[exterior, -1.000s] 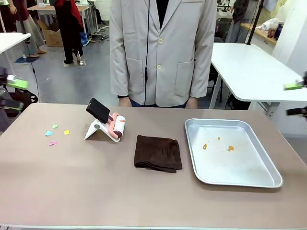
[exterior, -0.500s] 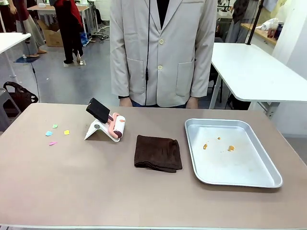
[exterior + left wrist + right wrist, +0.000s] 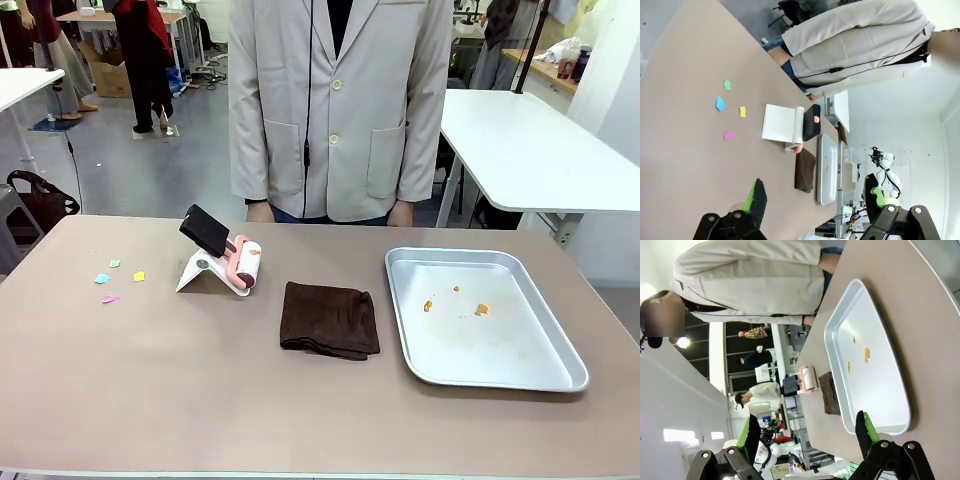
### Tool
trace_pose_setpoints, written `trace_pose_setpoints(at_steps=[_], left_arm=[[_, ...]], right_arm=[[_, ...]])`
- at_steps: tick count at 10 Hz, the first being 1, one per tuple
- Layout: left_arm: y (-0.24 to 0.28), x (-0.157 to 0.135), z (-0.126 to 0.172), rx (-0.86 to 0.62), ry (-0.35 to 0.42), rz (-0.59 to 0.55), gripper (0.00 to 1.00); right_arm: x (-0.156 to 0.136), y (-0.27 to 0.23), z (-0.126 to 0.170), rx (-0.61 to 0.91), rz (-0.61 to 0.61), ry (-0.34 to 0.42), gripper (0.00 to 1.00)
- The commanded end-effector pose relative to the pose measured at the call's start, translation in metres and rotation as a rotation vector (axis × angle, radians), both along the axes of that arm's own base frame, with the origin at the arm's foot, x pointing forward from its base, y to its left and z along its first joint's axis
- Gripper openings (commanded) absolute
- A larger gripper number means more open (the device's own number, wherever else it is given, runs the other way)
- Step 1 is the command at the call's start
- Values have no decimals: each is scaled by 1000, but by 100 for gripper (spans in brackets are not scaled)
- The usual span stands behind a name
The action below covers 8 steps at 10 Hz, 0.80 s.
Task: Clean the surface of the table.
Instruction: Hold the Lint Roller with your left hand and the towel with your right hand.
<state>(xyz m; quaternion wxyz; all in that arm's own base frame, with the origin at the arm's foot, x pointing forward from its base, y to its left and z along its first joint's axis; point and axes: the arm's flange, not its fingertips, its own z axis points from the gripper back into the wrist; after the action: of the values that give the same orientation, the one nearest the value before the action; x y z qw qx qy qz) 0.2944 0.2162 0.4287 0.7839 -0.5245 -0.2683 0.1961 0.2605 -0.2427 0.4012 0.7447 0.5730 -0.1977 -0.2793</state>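
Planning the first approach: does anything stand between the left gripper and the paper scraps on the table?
Nothing visible does. From the open left gripper to the coloured paper scraps there is bare table; the lint roller stands beyond them, toward the cloth.

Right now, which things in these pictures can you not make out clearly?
- Front view: orange bits in the tray, too small to identify.
- Front view: whatever lies under the cloth, hidden by it.
- Left wrist view: the tray's inside, seen nearly edge-on.
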Motion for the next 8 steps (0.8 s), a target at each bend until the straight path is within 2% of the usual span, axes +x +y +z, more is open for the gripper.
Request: trace_pose_setpoints(at_steps=[1,4,5,6,8], left_arm=[[3,-5,-1,0,-11,-19,100],[2,-3,1,-11,-3,-3,100],[-3,0,6,11,-4,-11,100],[-12,9,15,90,25,-39,100],[-44,36,44,227,52,-126,100]], right_arm=[[-2,1,7,1,6,-6,100],[1,1,2,-5,4,-1,100],[3,13,9,-67,-22,-43,100],[10,30,22,-136,-27,-65,100],[38,84,56,-328,54,-53,100]])
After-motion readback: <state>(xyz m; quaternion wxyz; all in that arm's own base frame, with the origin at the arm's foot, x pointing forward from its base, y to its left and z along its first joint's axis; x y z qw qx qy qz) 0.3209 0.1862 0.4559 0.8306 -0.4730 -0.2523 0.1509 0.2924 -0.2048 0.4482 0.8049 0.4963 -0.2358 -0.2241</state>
